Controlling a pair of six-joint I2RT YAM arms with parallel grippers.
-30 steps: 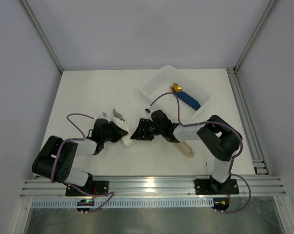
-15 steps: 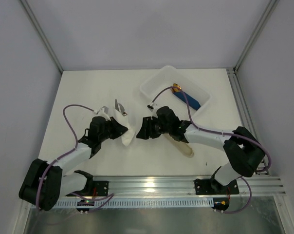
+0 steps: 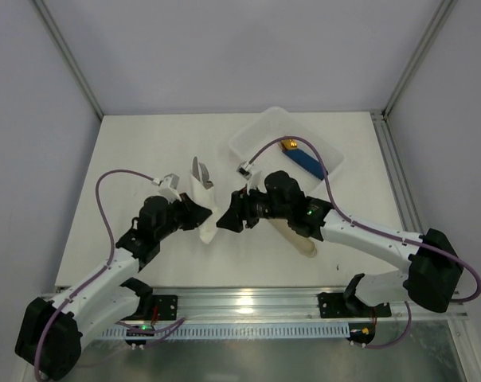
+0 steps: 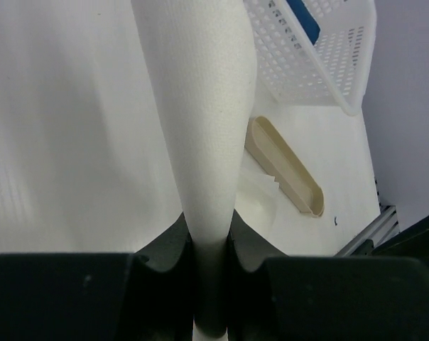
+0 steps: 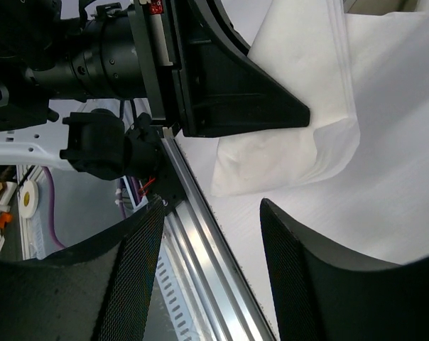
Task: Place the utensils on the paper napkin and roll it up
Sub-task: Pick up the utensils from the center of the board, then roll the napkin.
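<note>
Stage: roll formed, your tidy-up remains | paper napkin [image 4: 200, 106]: rolled round utensils [image 3: 197, 169], tines protruding, mid-worktop [image 3: 145, 151] | left gripper [image 4: 211, 284]: fingers pinching the roll | right gripper [image 5: 213, 213]: fingers wide, empty, beside it

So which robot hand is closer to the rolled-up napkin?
Left. The left gripper is clamped right on the rolled napkin. The right gripper sits open just beside the roll on its right, seemingly not touching.

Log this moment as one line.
left gripper: shut on rolled paper napkin | right gripper: open, near roll's lower end | utensils: tips protruding from roll's top | blue-handled piece: in white tray
</note>
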